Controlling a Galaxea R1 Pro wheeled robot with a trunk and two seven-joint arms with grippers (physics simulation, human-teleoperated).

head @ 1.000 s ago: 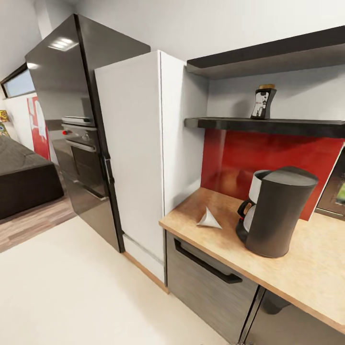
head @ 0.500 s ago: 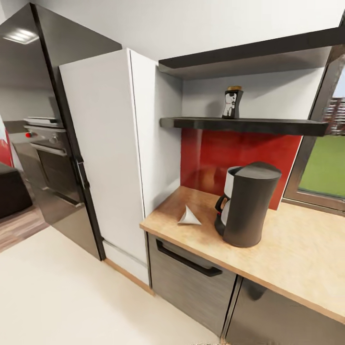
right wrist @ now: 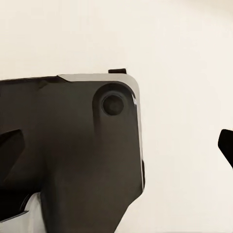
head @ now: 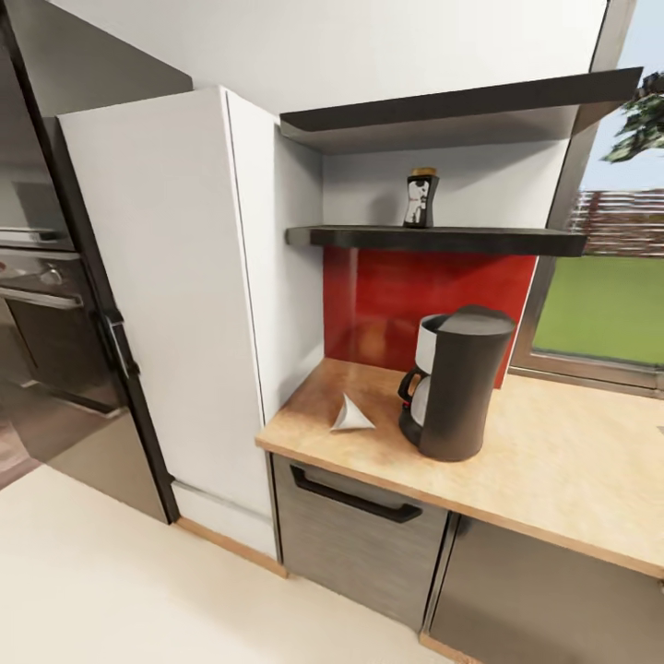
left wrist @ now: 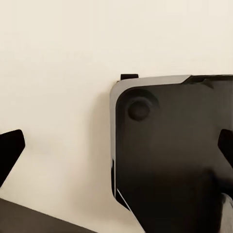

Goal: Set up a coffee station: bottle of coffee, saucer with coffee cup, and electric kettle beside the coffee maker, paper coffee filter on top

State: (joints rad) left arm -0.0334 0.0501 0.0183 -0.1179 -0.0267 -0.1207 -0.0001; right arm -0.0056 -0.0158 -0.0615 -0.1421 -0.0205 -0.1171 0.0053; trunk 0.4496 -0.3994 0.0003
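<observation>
Head view of the coffee corner, with both wrist views aimed down at the pale floor (left wrist: 58,58) and the robot's own dark base (left wrist: 174,155). The coffee maker (head: 454,383) stands upright at centre right of the frame on the countertop (head: 572,470), in front of the red backsplash (head: 424,295). The paper filter (head: 349,416) lies on the worktop just to the left of the machine, apart from it, its pointed tip turned up and away toward the wall. The bottle of coffee (head: 420,197) stands upright on the black shelf (head: 443,240), above and slightly left of the coffee maker, in the upper middle of the frame. No saucer, cup or kettle can be made out here. The left gripper (left wrist: 116,145) has its dark fingertips at opposite edges of its wrist view, spread wide with nothing between them; the right gripper (right wrist: 116,145) is likewise spread and empty. Both point at the floor, so every task item lies well above and ahead of them, and well apart. Judged from this view, the bottle's long axis is vertical, which favours a level approach from the front at shelf height; neither arm is clearly the nearer, as the corner sits close to frame centre.
</observation>
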